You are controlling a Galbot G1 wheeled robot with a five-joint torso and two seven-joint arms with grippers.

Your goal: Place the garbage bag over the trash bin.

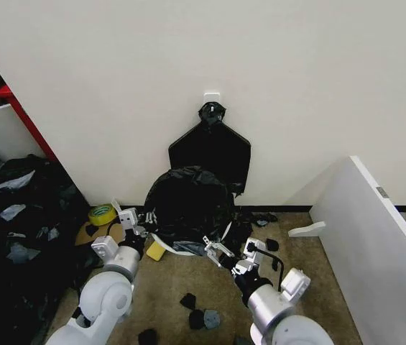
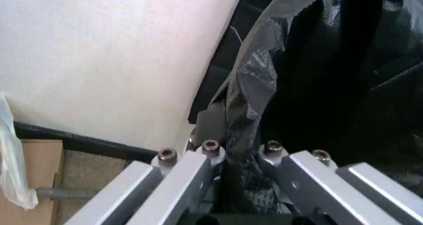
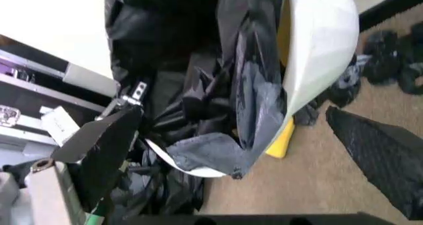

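The garbage bag (image 1: pixel 188 201) is a glossy black sheet billowing over the trash bin (image 1: pixel 177 248), whose white rim peeks out below it by the wall. My left gripper (image 1: pixel 136 228) is at the bag's left edge; in the left wrist view the gripper (image 2: pixel 241 160) is shut on a fold of the bag (image 2: pixel 248 86). At the bin's front, my right gripper (image 1: pixel 213 248) stands open. In the right wrist view its fingers (image 3: pixel 370 150) are spread around the bag's loose hem (image 3: pixel 211 155) and the bin's white wall (image 3: pixel 320 51) without touching them.
A flat black bundle of bags (image 1: pixel 210 151) hangs on the wall above the bin. A yellow block (image 1: pixel 156 250) and a tape roll (image 1: pixel 102 214) lie at the left. Black scraps (image 1: pixel 203 316) litter the floor. A white board (image 1: pixel 375 237) slants at the right; a dark heap (image 1: pixel 16 215) fills the left.
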